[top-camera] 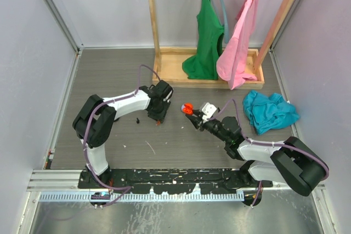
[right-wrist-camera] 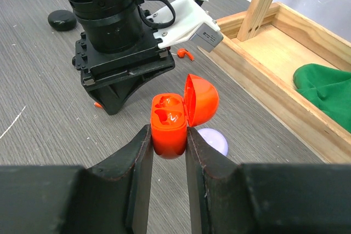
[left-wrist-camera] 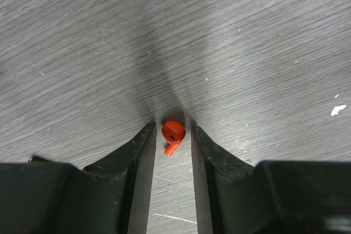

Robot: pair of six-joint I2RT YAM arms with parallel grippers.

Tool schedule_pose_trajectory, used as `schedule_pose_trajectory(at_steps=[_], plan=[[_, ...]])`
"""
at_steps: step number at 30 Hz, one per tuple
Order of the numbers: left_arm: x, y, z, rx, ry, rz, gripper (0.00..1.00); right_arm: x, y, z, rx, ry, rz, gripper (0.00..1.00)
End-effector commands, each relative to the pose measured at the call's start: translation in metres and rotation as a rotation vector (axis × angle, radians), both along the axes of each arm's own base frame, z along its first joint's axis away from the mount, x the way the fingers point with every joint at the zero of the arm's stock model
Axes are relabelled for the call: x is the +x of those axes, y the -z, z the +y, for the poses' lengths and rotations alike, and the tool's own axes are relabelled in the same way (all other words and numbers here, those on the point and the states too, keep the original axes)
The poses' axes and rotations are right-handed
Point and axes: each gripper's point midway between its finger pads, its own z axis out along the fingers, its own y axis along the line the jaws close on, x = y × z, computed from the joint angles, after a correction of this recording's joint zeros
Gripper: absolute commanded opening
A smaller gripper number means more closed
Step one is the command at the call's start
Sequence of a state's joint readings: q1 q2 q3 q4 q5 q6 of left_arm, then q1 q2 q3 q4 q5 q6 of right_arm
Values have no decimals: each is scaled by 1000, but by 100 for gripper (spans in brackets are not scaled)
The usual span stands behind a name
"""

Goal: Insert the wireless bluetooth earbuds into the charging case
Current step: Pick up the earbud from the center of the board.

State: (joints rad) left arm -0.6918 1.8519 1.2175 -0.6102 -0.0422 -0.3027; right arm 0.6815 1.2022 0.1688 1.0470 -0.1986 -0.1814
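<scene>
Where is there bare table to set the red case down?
Bare: the near table between the left arm and right arm, and the far-left stretch up to the rack. Crowded: between the left gripper, over a red earbud, and the right gripper holding the case.

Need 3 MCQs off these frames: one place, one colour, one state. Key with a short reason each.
1. Where is the small red plastic earbud?
A. seated in the case
B. on the table between the left gripper fingers
C. lifted clear of the table

2. What colour is the glossy clamshell charging case?
A. orange-red
B. white
C. black

3. What state is the case's lid in?
A. shut
B. hinged open
C. detached

Key:
1 B: it lies on the grey tabletop with a finger on either side.
2 A: body and lid are both orange-red.
3 B: it stands up behind the two wells while the right gripper clamps the body.
</scene>
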Motion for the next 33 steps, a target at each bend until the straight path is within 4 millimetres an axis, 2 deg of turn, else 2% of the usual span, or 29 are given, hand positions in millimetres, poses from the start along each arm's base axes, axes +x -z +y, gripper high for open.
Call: schedule_pose_trajectory(at_steps=[1, 7, 12, 16, 25, 33], plan=[[5, -5, -1, 31, 18, -14, 33, 5, -25, 2, 47, 14, -72, 1], [5, 0, 0, 52, 26, -4, 28, 6, -26, 3, 46, 12, -72, 1], [2, 5, 1, 63, 34, 14, 19, 6, -25, 3, 44, 10, -69, 1], [3, -4, 2, 41, 28, -23, 15, 4, -27, 3, 50, 3, -72, 1], [8, -46, -6, -97, 26, -167, 13, 1, -28, 5, 65, -11, -66, 1], [6, -108, -26, -370, 47, -353, 12, -2, -31, 8, 93, -34, -65, 1]])
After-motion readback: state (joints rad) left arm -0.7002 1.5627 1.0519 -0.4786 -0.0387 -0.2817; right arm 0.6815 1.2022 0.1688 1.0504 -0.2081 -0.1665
